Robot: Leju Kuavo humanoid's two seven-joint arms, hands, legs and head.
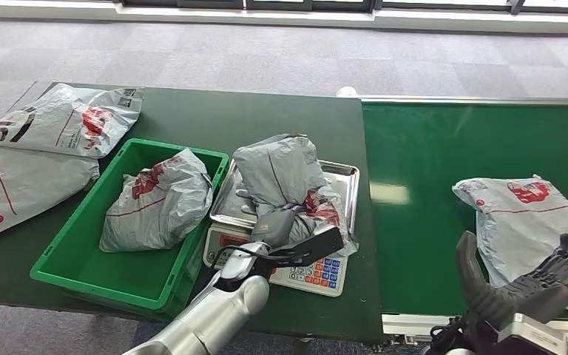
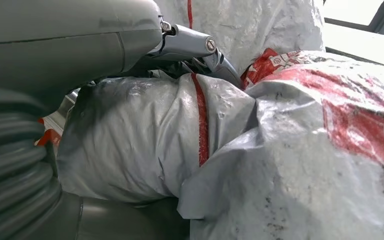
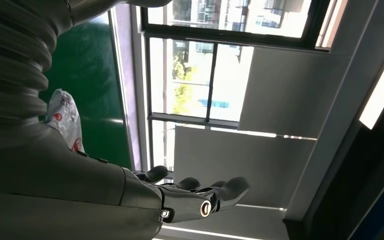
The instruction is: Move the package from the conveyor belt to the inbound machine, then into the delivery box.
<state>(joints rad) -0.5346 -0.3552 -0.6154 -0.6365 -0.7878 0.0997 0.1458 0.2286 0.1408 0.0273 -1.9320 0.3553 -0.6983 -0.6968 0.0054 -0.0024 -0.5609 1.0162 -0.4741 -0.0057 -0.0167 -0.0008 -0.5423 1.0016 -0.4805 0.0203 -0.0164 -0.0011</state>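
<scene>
scale tray (image 1: 346, 174), package (image 1: 281, 174) in left robot hand (image 1: 272, 225)

Left hand (image 2: 130, 55) sits at very close range: grey ribbed cover and thick grey thumb close to the lens, metal-linked fingers (image 2: 195, 45) reaching out ahead of the cover. The fingers lie over and against a crumpled grey package (image 2: 145, 145), thumb underneath it, so the hand grips the bag from both sides. A thin red stripe runs across the bag just past the fingers. A second fold of grey plastic with a big red print (image 2: 350, 115) bulges beyond the fingertips, touching the gripped part. More grey bag surface lies behind the fingers.
</scene>
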